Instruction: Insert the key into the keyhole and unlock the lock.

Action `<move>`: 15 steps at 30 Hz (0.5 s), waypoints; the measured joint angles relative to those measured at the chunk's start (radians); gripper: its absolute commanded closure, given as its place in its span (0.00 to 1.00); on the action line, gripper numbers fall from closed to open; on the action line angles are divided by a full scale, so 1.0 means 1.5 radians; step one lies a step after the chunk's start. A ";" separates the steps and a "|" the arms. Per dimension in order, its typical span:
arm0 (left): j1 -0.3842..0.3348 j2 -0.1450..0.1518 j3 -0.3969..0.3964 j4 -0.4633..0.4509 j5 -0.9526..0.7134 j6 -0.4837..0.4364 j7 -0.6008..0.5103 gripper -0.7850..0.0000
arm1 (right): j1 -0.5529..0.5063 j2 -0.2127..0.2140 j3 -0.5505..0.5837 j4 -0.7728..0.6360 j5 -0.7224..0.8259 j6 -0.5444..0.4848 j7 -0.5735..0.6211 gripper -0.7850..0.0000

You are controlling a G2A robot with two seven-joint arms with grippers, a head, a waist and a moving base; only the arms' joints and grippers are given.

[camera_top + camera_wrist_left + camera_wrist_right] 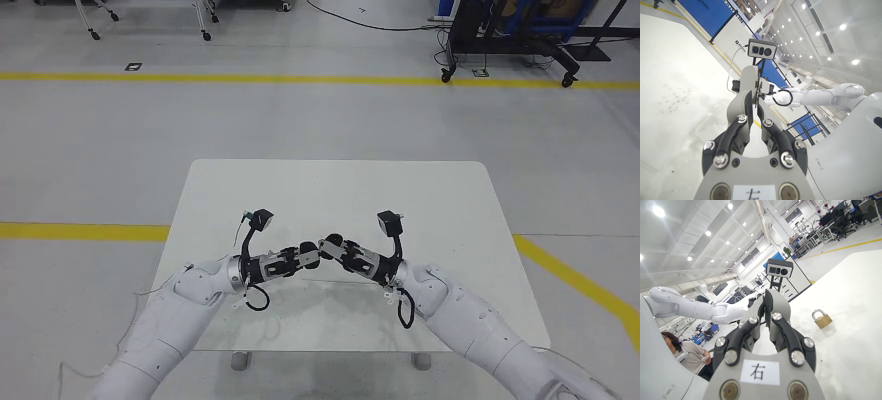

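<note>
A small metal key (758,86) is held above the middle of the white table (340,190). My left gripper (755,95) is shut on it, the thin metal pinched between its dark pads. My right gripper (765,299) is shut and meets the left one tip to tip (313,250). In the left wrist view its tips (765,88) touch the key's far end; whether they pinch it I cannot tell. A brass padlock (821,319) with a silver shackle lies on the table beside the right gripper, apart from both.
Both forearms lie low over the table's near half, the left (215,280) and the right (440,290). The table's far half (340,180) is bare white surface. Grey floor with yellow lines (300,78) surrounds the table.
</note>
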 measured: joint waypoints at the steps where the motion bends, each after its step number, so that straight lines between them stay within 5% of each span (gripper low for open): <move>1: 0.000 0.000 -0.001 0.002 0.000 0.000 0.003 1.00 | 0.000 -0.001 0.002 0.000 -0.001 0.000 0.003 1.00; 15: 0.019 0.011 -0.038 -0.007 -0.004 -0.012 0.021 1.00 | -0.012 -0.010 0.021 -0.004 -0.013 0.000 0.021 1.00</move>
